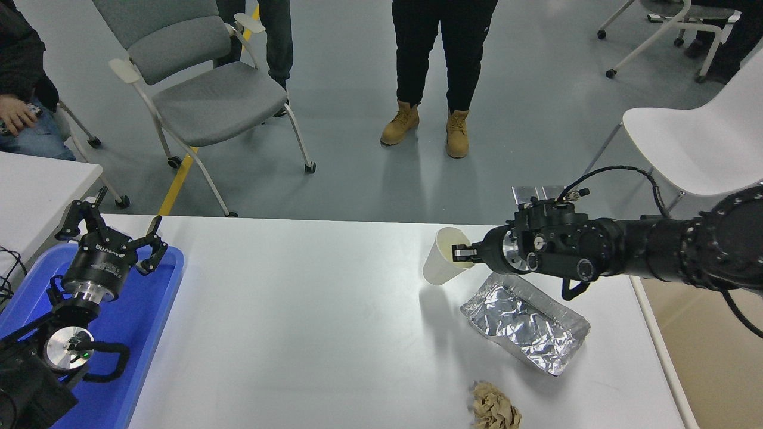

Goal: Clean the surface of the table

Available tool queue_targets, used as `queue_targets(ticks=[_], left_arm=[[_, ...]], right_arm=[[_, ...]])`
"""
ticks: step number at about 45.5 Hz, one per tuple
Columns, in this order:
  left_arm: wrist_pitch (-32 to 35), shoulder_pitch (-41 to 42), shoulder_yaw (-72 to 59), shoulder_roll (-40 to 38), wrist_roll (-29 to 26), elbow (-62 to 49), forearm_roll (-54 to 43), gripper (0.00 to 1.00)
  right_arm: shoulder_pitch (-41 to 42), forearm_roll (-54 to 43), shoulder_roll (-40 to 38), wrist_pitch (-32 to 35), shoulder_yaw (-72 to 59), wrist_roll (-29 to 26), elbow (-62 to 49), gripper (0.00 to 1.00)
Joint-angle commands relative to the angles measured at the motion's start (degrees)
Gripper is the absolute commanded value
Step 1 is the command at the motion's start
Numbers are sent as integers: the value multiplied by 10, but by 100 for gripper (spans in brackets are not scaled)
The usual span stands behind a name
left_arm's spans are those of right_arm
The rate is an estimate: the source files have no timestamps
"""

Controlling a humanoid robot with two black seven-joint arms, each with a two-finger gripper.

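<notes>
The white table surface point(310, 310) fills the lower picture. On its right part lie a crumpled foil tray point(524, 322) and a brown paper wad point(495, 408). My right gripper point(462, 252) comes in from the right edge and is shut on a paper cup's rim, holding the cup tilted just above the table beside the foil tray. My left gripper point(113, 229) is parked open over the blue tray point(149, 333) at the lower left.
A person in tan boots point(426, 122) stands beyond the far edge. A grey chair point(202, 89) and a white chair point(697, 143) stand behind the table. A beige bin point(709, 351) sits off the right edge. A smaller white tabletop point(36, 190) shows at the left.
</notes>
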Motion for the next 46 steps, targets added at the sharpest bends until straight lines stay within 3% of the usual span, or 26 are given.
queue_targets(ticks=[1, 15, 29, 35, 46], left_arm=[[0, 0, 0, 0, 0, 0, 0, 100], [0, 0, 0, 0, 0, 0, 0, 100], [0, 0, 0, 0, 0, 0, 0, 100], [0, 0, 0, 0, 0, 0, 0, 100], [0, 0, 0, 0, 0, 0, 0, 100]], right_arm=[[18, 0, -109, 23, 31, 21, -10, 0], [17, 0, -211, 75, 89, 40, -71, 0], [23, 0, -280, 182, 204, 40, -138, 0], [17, 0, -288, 192, 204, 40, -185, 0], [-74, -1, -283, 192, 199, 40, -309, 0]])
